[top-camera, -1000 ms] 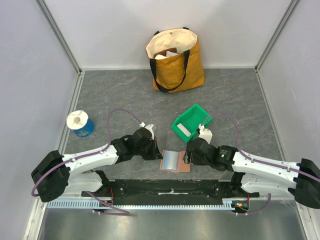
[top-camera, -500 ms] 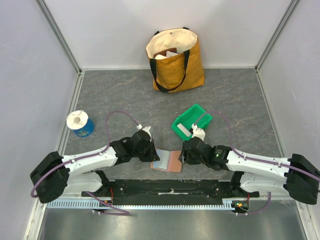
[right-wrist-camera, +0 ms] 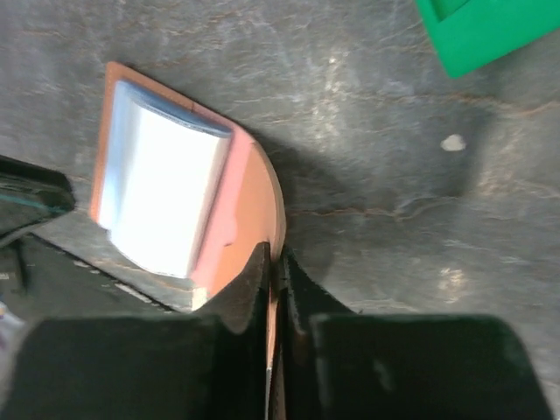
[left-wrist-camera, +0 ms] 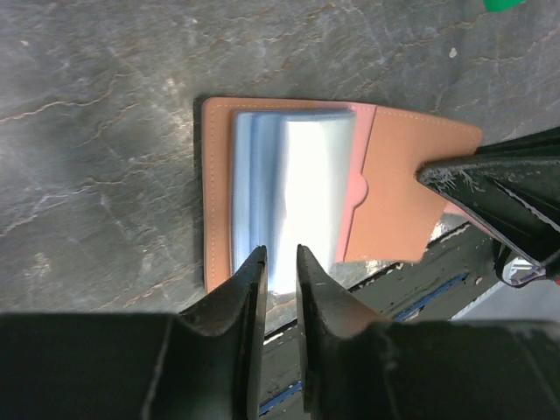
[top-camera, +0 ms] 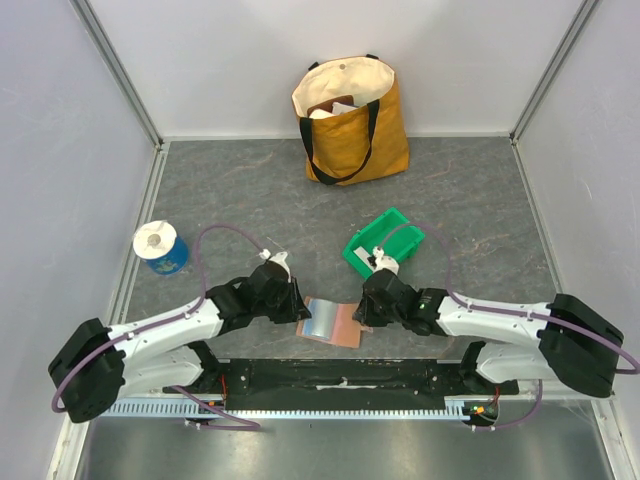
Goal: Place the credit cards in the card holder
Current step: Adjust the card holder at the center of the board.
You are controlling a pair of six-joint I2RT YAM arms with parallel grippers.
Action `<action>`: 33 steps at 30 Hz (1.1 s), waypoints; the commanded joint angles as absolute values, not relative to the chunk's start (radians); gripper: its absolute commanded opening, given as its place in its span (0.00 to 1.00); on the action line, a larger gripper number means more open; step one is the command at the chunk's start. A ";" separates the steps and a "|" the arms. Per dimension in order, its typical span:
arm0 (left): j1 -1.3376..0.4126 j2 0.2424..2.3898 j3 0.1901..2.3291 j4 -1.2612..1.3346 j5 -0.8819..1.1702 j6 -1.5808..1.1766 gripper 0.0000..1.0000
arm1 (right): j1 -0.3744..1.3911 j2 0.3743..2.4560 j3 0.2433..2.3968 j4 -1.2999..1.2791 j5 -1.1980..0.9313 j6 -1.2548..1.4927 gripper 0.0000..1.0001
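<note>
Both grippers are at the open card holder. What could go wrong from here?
1. The right gripper pinches only the thin edge of the card holder's brown flap; it may slip out.
2. The card holder lies at the table's near edge; a pull toward the arms may drag it off.
3. A white card lies in the green bin, but the left gripper is at the lining, so neither is free.

I see both arms lying low and reaching inward from their bases, left arm (top-camera: pixel 165 327) and right arm (top-camera: pixel 495 318), with the wrists almost meeting at centre. The left gripper (left-wrist-camera: pixel 280 255) points down, jaws a slim gap apart (nothing pinched that I can make out). The right gripper (right-wrist-camera: pixel 275 255) has its jaws nearly together, nipping the holder (right-wrist-camera: pixel 249 206) by its edge.
</note>
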State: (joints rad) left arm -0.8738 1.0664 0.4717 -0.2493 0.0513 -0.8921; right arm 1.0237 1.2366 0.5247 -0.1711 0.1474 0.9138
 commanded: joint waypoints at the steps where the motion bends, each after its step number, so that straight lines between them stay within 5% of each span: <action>1: -0.839 1.014 0.443 -0.255 0.035 -0.887 0.32 | 1.022 1.192 0.502 -0.060 0.086 0.899 0.00; 10: -0.713 0.862 0.350 -0.157 0.121 -0.887 0.78 | 1.020 0.961 0.534 -0.124 0.008 0.760 0.00; 33: -0.520 0.813 0.186 0.716 0.570 -0.905 0.95 | 1.020 0.779 0.888 -0.376 -0.196 0.522 0.00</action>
State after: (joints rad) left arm -0.5377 0.7944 0.1722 0.4747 0.4412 -0.8860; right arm 1.0233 0.8120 0.8215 -0.3546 -0.1654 0.5632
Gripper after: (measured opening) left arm 0.934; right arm 0.012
